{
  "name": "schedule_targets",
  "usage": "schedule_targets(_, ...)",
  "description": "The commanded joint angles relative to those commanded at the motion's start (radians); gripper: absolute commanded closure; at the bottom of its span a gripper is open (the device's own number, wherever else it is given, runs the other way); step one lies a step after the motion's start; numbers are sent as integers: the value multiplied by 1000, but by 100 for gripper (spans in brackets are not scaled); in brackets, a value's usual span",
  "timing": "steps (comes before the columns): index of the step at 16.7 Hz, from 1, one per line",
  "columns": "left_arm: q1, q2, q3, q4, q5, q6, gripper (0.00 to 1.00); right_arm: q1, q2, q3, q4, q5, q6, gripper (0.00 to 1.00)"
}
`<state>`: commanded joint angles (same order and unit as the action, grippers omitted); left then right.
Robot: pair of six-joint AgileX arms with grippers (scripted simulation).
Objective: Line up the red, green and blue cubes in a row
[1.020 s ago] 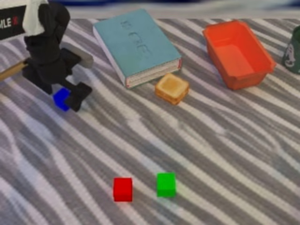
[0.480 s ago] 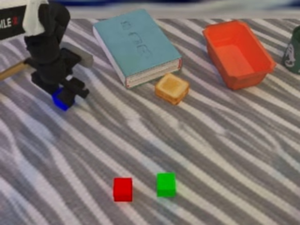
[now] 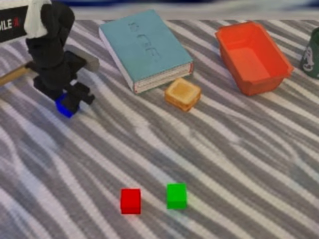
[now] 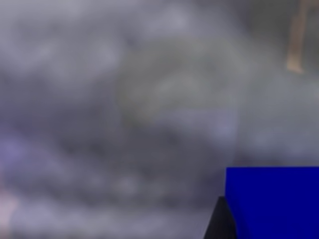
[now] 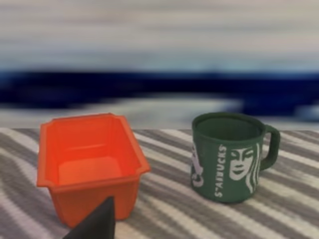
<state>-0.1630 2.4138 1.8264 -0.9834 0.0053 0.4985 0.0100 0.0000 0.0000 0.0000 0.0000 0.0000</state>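
Observation:
The blue cube [image 3: 62, 106] lies at the far left of the table, and my left gripper [image 3: 67, 101] stands over it, shut on it. In the left wrist view the blue cube [image 4: 274, 204] presses against one dark finger [image 4: 219, 225]. The red cube [image 3: 130, 200] and the green cube [image 3: 176, 195] sit side by side near the front edge, a small gap between them. My right arm is out of the top view. Its wrist view shows one dark fingertip [image 5: 99, 221] far to one side, holding nothing.
A teal book [image 3: 144, 47] lies at the back, with a tan toast block [image 3: 183, 93] in front of it. An orange-red bin [image 3: 253, 56] and a green mug [image 5: 229, 157] stand at the back right. A hammer [image 3: 84, 59] lies beside the left arm.
The left gripper's fingers closed in on the blue cube between one second and half a second ago. Since then nothing has moved.

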Motion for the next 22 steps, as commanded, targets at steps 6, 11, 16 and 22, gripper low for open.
schedule_targets(6,3,-61,99,-137,19,-7,100,0,0,0,0,0,0,0)
schedule_targets(11,15,-97,189,-254,16,-11,100,0,0,0,0,0,0,0)
schedule_targets(16,1,-93,188,-252,15,-22,100,0,0,0,0,0,0,0)
schedule_targets(22,-177,-83,209,-273,7,-300,100,0,0,0,0,0,0,0)
